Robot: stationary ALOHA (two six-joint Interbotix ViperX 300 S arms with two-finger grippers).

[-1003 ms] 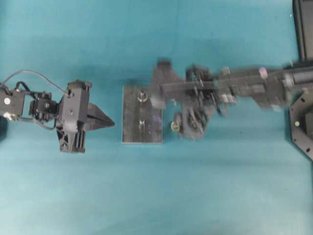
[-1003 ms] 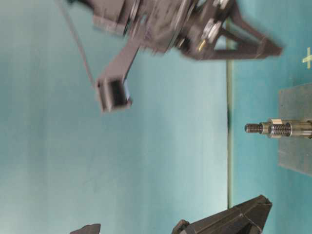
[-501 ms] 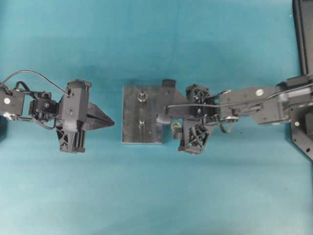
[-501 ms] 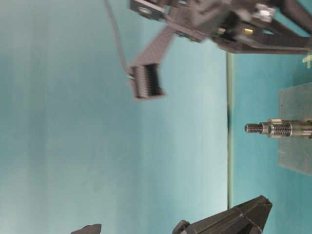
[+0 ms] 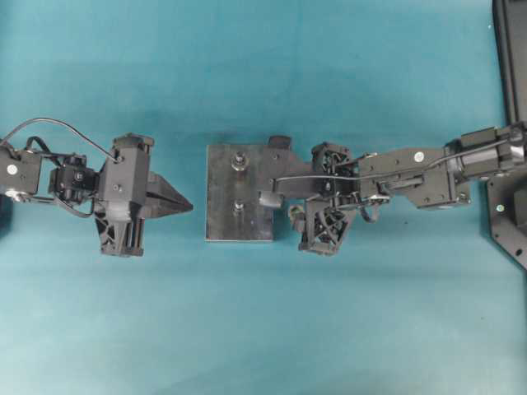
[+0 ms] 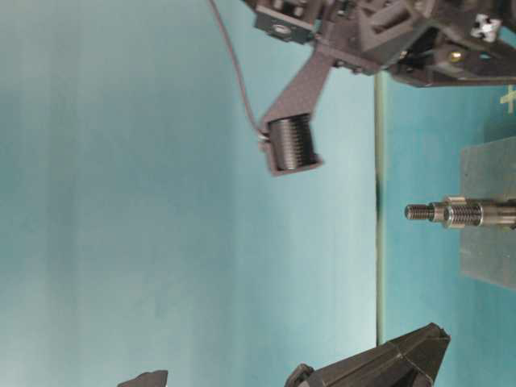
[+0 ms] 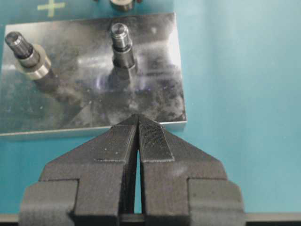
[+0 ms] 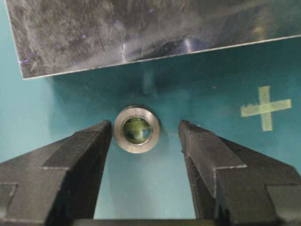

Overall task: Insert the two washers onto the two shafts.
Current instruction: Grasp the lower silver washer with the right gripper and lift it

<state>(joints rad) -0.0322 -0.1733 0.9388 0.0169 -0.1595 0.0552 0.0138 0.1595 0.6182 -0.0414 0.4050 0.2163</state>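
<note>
Now washer flat on table, between open right pincer fingers.

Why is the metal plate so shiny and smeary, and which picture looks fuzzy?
Left wrist view: the metal plate mirrors the lamps as pale, streaky glare, with dark shadows beside its shafts. Right wrist view: the washer looks sharp and casts a soft shadow. Table-level view: the nearby right arm looks slightly blurred, while the shaft stays crisp.

A teal bench carried a grey metal plate near its middle. Pale cross marks were printed on the bench beside the plate, and dark equipment lined the bench's right edge.
</note>
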